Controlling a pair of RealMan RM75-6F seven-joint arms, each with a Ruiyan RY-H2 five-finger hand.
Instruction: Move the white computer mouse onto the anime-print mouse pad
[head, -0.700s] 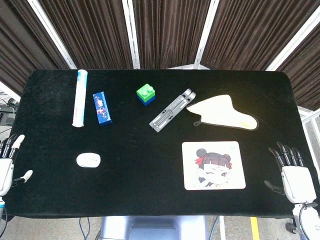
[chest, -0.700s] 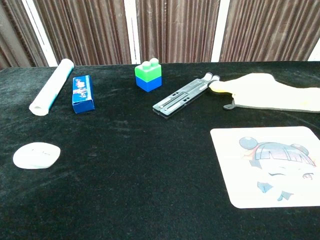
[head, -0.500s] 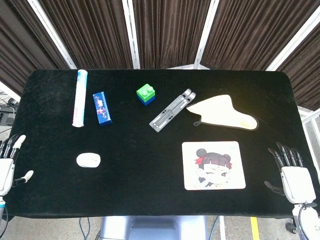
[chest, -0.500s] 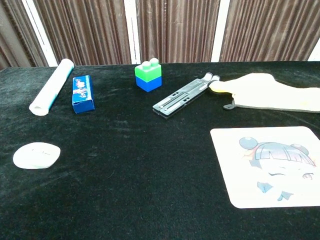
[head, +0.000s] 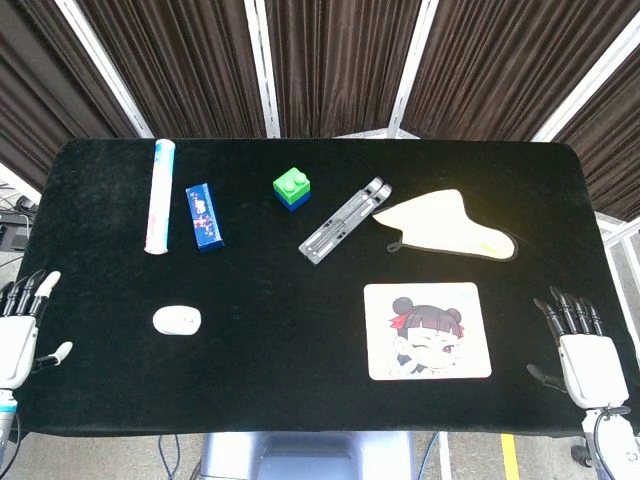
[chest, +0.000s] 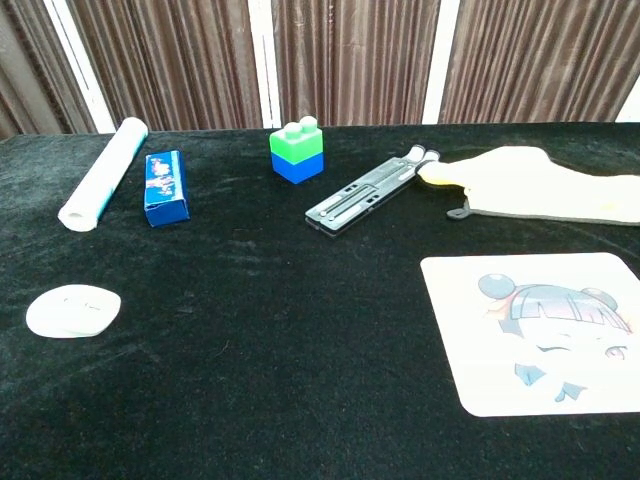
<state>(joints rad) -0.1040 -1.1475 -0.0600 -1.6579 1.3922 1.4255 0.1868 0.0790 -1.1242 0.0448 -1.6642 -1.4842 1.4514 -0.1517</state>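
On the black bench lies the anime-print mouse pad, and the white computer mouse rests well apart, toward the left. Both hands wait at the edges: left hand and right hand, fingers spread, grasping nothing.

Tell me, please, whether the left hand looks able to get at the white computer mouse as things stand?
Probably yes. The left hand is open at the table's left edge, and only bare black cloth lies between it and the white computer mouse; the blue box stands farther back.
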